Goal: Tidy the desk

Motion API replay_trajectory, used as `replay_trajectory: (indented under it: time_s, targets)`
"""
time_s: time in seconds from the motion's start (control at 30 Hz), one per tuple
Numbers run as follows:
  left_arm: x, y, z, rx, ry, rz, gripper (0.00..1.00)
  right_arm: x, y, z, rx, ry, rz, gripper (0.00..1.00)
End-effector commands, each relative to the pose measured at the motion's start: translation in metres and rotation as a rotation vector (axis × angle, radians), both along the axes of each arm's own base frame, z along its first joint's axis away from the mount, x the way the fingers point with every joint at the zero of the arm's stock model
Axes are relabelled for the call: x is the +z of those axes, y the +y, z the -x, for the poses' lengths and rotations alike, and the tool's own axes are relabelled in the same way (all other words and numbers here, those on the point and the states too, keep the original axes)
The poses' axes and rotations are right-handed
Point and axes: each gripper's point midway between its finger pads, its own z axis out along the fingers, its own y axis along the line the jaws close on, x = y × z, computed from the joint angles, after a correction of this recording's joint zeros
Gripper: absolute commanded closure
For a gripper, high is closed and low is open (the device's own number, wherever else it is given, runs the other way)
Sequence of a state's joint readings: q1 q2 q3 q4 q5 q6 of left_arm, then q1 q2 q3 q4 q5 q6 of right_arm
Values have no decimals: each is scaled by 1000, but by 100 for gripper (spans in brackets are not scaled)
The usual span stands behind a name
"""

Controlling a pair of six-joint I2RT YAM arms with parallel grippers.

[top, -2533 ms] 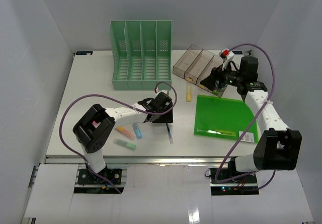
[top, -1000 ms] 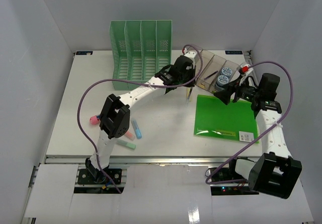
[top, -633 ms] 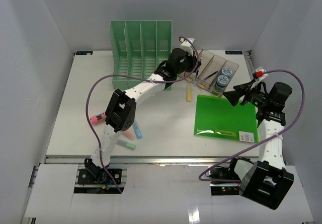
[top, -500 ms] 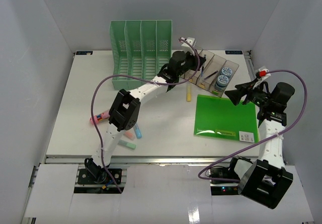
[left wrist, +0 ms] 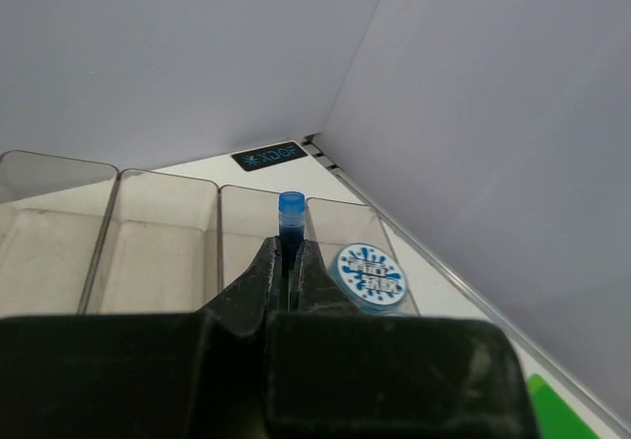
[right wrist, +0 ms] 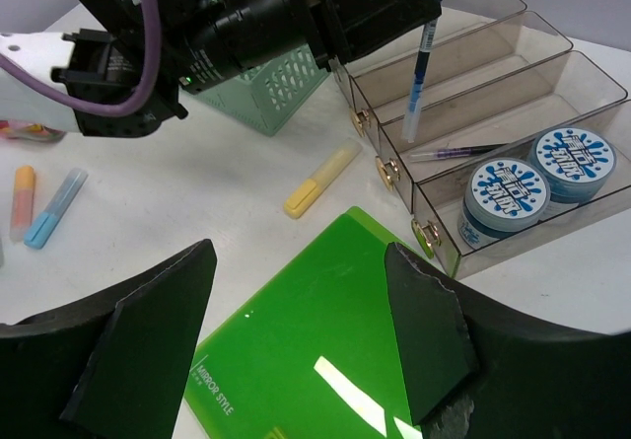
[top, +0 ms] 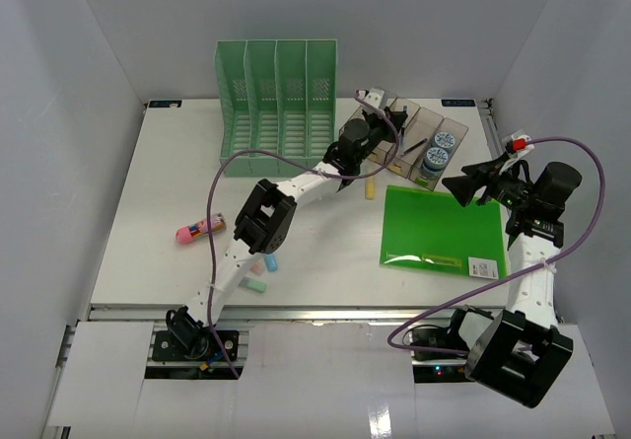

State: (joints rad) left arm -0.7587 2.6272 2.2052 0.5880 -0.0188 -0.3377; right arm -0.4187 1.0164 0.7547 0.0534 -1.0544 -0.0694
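Left end effector point(left wrist: 287, 261) farther over trays point(left wrist: 158, 232), pinching pen point(left wrist: 291, 207), right end effector point(right wrist: 296, 261) agape, white desk point(top: 168, 182), grey walls point(top: 59, 113)

Grn rack point(top: 277, 113), grn folder point(top: 439, 230), clr organizer point(right wrist: 537, 39), pen point(right wrist: 424, 59)

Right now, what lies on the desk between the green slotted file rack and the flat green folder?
One yellow highlighter marker, flat on the white desk; clearest in the right wrist view.
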Motion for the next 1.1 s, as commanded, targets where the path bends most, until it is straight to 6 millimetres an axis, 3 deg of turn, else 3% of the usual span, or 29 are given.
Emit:
replay_trajectory:
  time_s: [0.0,0.23,0.33,0.5,0.53,0.57,0.67,0.8,0.93,1.07]
  targets:
    - [48,6,-3,79,-155,54,100,3,2,2,28,-21,-11,24]
    - [30,1,-3,75,-156,30,97,1,2,2,34,-19,-23,24]
    - [19,-3,1,57,-145,2,77,0,2,2,38,-18,-25,24]
    - [4,-14,19,30,-155,-58,33,-1,2,2,40,-14,-25,24]
    - [7,-16,22,26,-159,-56,31,-1,2,2,42,-13,-25,24]
    - [12,-17,25,20,-166,-60,22,-2,2,2,42,-10,-25,24]
    - [30,-18,29,20,-185,-58,9,-3,2,2,45,-6,-24,24]
    - [82,-4,34,57,-226,-58,5,-5,7,6,96,-6,-35,22]
    - [130,26,51,105,-257,-70,5,-8,12,4,122,4,-16,22]
    - [152,66,82,121,-220,-118,4,-16,33,-3,152,46,96,22]
